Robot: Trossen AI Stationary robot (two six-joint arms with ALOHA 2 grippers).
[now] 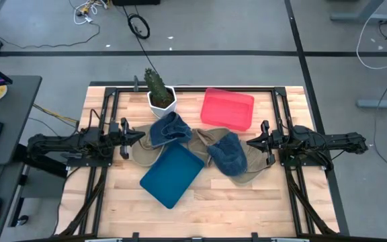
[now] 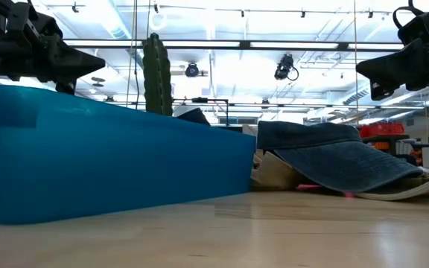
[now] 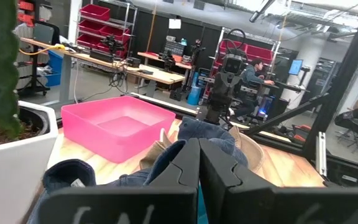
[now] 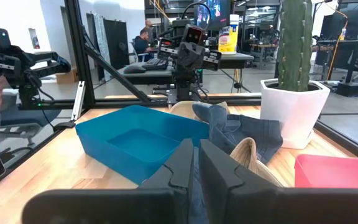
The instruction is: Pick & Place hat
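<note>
Beside the blue tray [image 1: 171, 176], on its plant-pot [image 1: 161, 101] side, lies one denim hat [image 1: 170, 129], and a second hat [image 1: 229, 153] rests just past the tray's other edge, below the pink tray [image 1: 228, 109]. We hold our left gripper [image 1: 140, 135] shut and empty next to the first hat, our right gripper [image 1: 250, 142] closed on nothing near the second. We judge neither hat picked yet, so both arms look poised for a grab.

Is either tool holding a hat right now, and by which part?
No. Left tool and right tool are both shut on nothing, beside the blue denim hats.
</note>
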